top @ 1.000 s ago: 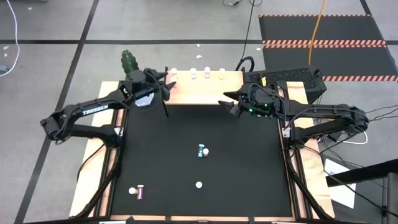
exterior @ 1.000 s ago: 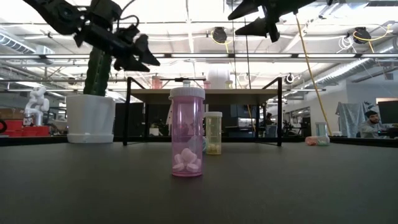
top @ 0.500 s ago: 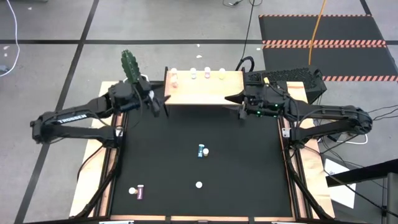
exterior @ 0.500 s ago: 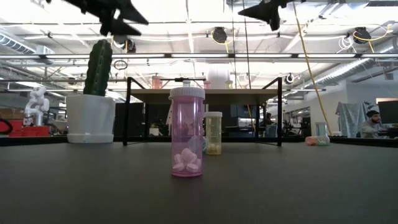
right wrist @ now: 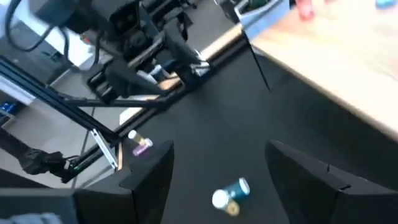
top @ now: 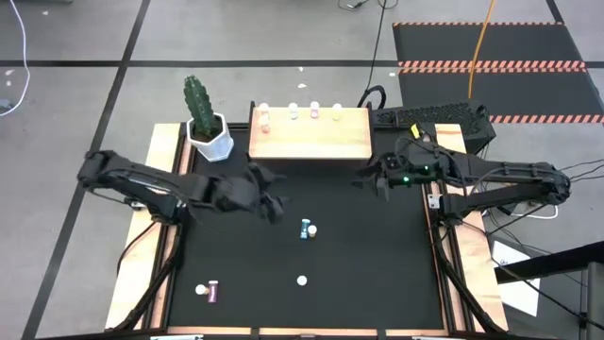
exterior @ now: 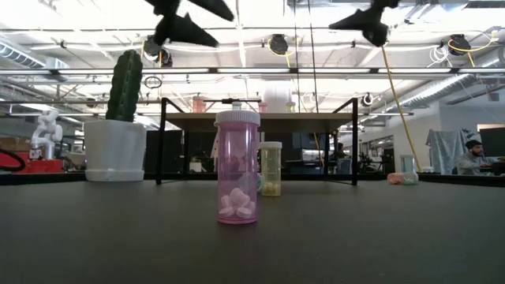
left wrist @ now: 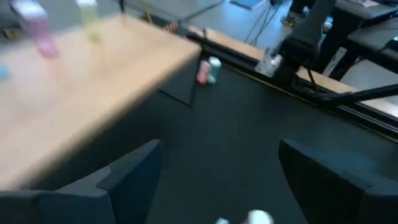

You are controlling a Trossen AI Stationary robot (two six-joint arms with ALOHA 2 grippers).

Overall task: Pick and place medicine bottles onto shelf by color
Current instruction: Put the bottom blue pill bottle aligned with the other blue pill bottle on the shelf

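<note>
The wooden shelf [top: 310, 137] stands at the far edge of the black mat, with several bottles [top: 293, 113] upright along its far edge. A blue bottle [top: 305, 229] lies mid-mat and shows in the right wrist view [right wrist: 229, 193]. A white-capped pink-purple bottle [top: 302, 280] stands upright nearer, close to the low camera [exterior: 237, 167], with a yellow bottle [exterior: 271, 168] behind it. A purple bottle [top: 210, 291] lies near the near left corner. My left gripper [top: 274, 206] is open above the mat, left of the blue bottle. My right gripper [top: 363, 181] is open, off the shelf's near right corner.
A white pot with a green cactus [top: 208, 132] stands left of the shelf. A black mesh chair stands right of the shelf, off the mat. A small pink bottle and a small teal one are by the mat's right edge.
My left gripper has left the shelf's left end and swung toward the table's near right, out over the mat near the blue bottle. My right gripper has shifted only slightly rightward, still just off the shelf's near right corner. No bottle has moved.
</note>
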